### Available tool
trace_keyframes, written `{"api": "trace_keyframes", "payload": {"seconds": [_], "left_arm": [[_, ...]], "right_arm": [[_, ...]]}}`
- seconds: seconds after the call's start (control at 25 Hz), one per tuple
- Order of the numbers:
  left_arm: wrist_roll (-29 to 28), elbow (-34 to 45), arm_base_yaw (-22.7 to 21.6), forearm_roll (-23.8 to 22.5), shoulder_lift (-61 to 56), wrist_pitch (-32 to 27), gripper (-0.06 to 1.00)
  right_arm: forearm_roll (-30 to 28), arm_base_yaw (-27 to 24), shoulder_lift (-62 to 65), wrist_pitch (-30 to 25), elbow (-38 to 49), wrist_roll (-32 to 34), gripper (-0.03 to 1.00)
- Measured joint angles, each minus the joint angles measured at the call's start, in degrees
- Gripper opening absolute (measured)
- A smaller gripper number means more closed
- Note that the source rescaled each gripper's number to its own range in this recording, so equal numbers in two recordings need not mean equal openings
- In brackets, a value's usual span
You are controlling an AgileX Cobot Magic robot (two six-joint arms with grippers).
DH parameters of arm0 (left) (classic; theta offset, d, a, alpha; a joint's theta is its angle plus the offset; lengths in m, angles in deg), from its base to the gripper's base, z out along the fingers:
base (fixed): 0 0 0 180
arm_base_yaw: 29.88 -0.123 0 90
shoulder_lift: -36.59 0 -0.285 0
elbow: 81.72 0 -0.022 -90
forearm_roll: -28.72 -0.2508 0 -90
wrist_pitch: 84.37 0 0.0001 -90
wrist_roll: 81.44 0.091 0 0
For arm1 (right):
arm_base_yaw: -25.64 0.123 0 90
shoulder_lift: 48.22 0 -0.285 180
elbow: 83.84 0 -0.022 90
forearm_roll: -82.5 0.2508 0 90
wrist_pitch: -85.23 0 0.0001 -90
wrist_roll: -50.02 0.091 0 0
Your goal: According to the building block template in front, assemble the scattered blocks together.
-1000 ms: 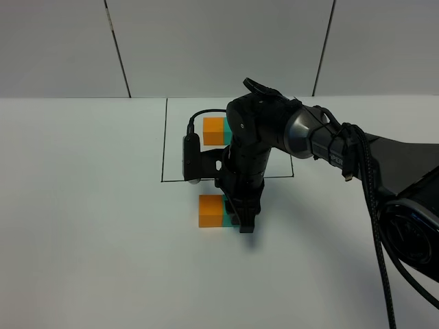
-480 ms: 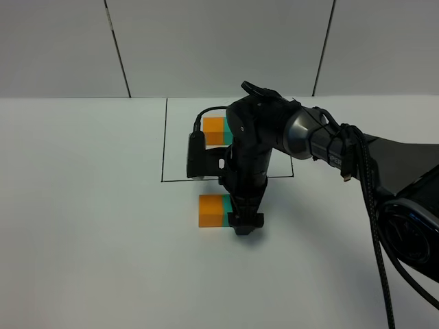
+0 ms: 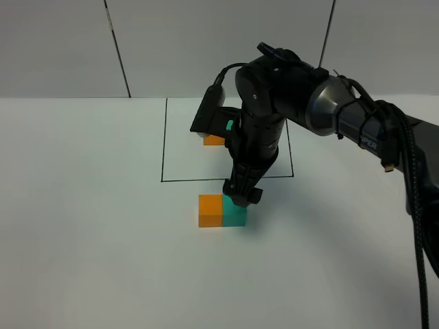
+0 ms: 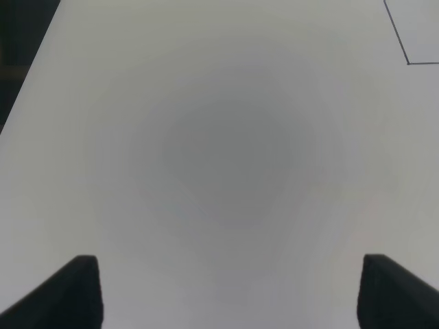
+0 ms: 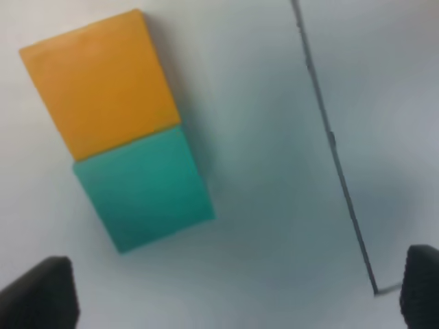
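The scattered orange cube [image 3: 209,210] and teal cube [image 3: 236,216] sit touching side by side on the white table, orange left and teal right, just in front of the black-lined rectangle [image 3: 164,151]. They also show in the right wrist view as orange [image 5: 101,81] and teal [image 5: 144,188]. My right gripper [image 3: 241,196] hangs open and empty just above the teal cube; its fingertips [image 5: 40,293] are apart. The template's orange cube [image 3: 214,140] peeks out behind the right arm; its teal half is mostly hidden. My left gripper [image 4: 230,277] is open over bare table.
The rectangle's line runs past the cubes in the right wrist view [image 5: 333,144], and a corner of it shows in the left wrist view [image 4: 406,48]. The right arm's dark body [image 3: 274,103] and cable lean over the rectangle. The left arm is out of the exterior view.
My right gripper has risen off the teal cube and pulled back toward the rectangle, leaving the cube against the orange one. The arm now covers more of the template.
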Motion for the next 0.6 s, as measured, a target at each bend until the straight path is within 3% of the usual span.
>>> {"api": "trace_keyframes", "payload": {"seconds": [0.28, 0.6], "left_arm": [[0.0, 0.0, 0.0, 0.0, 0.0, 0.0, 0.7], [0.0, 0.0, 0.0, 0.0, 0.0, 0.0, 0.7]], "right_arm": [[1.5, -5.1, 1.6, -0.4, 0.0, 9.5, 0.94], [1.5, -19.4, 4.9, 0.6, 0.0, 20.2, 0.94]]}}
